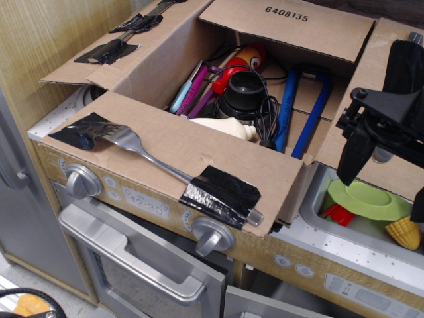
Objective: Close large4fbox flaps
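Observation:
The large brown cardboard box [165, 73] stands open on a toy kitchen counter, all four flaps folded outward. The near flap [218, 156] lies flat over the stove front with a metal fork [142, 151] taped on by black tape. The left flap [86, 59] carries black tape strips. The far flap [324, 30] is printed "6408135". The right flap [377, 73] lies partly under my black gripper [385, 182], which hovers over it at the right edge with its fingers apart and empty. The box holds several utensils and toys.
The toy stove has silver knobs [213, 236] and an oven door handle [132, 258] below the near flap. A sink [311, 205] at the right holds a green plate [368, 199], a red piece and toy corn [404, 232]. A wood panel stands at the left.

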